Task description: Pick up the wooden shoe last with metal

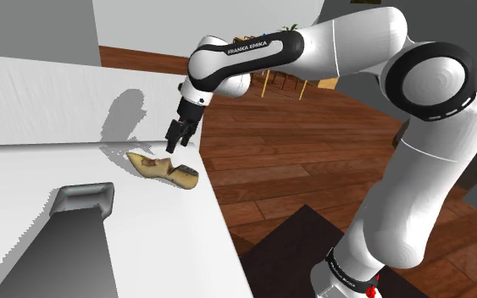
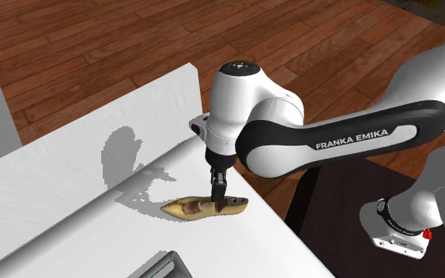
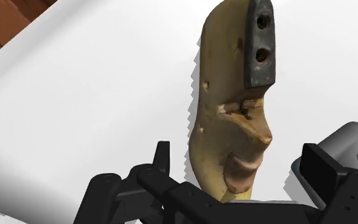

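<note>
Shoe last [image 1: 162,168] is lying on the white counter [image 1: 143,254] nr its edge, not yet lifted. End effector [image 1: 175,144] is hovering just above it, fingers spread open either side w/o touching. Closing & lifting are remaining.

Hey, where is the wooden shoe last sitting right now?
In the shoulder view the shoe last lies on the white counter near its right edge, up and right of the grey basin, with the open gripper just above it.
</note>
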{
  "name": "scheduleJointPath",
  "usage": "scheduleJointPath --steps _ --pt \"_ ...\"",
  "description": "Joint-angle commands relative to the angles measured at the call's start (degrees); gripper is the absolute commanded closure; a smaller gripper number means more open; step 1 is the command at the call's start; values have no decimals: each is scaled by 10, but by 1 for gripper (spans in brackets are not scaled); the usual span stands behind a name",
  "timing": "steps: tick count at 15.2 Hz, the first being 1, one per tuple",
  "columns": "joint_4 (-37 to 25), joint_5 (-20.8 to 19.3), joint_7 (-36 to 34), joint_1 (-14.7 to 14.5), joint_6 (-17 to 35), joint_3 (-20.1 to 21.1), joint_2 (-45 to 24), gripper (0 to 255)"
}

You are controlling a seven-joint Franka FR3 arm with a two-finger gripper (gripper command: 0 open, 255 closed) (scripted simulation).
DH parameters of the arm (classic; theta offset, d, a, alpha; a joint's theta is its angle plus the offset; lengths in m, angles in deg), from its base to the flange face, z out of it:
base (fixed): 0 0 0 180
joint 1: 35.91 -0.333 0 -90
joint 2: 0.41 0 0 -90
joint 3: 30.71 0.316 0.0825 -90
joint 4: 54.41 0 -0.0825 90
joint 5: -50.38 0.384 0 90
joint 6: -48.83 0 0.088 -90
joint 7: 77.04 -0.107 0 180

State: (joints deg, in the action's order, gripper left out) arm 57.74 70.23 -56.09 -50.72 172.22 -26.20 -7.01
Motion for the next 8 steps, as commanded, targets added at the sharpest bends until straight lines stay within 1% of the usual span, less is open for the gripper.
scheduleJointPath --steps 1,3,4,8 --pt "-33 14 10 -5 4 8 -37 0" --pt "-68 25 19 -10 5 16 -75 0" --pt "-75 27 20 -11 5 18 -81 0" --pt "-61 32 30 -12 30 19 -94 0"
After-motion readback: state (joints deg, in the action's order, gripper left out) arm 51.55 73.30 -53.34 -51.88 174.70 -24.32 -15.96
